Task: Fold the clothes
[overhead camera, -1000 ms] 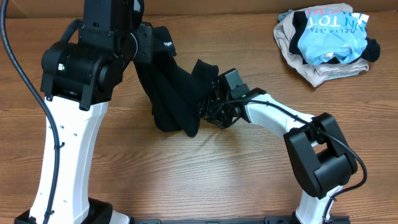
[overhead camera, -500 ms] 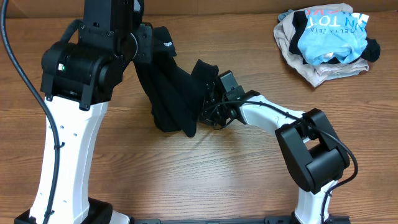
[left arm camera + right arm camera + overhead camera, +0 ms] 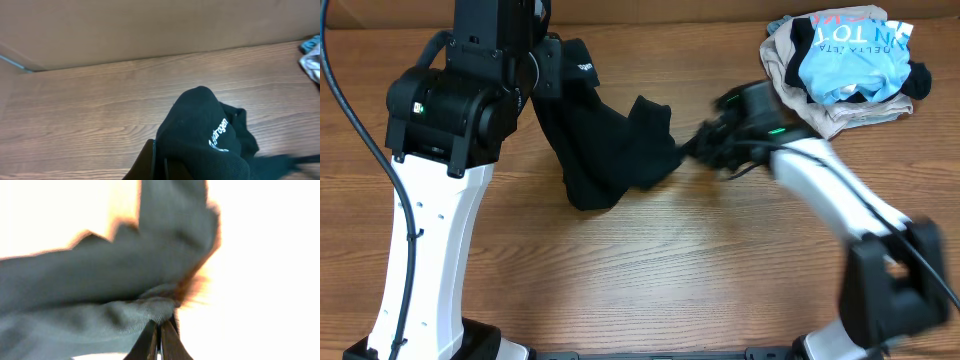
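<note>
small white lettering (image 3: 218, 135) with a little logo runs along a bunched fold of the black garment (image 3: 610, 150); it is curved over the cloth and too small to read in full. the light blue shirt (image 3: 850, 60) in the heap at the far right corner carries larger white lettering, right way up from above and partly folded under, lying on a crumpled beige garment (image 3: 810, 105). the black garment hangs between the two arms over the wood-grain table (image 3: 670, 280): its upper end is raised and bunched at the left gripper (image 3: 159, 162), whose jaws are closed on the cloth, and its lower part slumps onto the table in soft folds. the right gripper (image 3: 160, 330), blurred from above, has its fingertips pinched together on a fine-knit edge of the same garment, which stretches towards it in a point.
</note>
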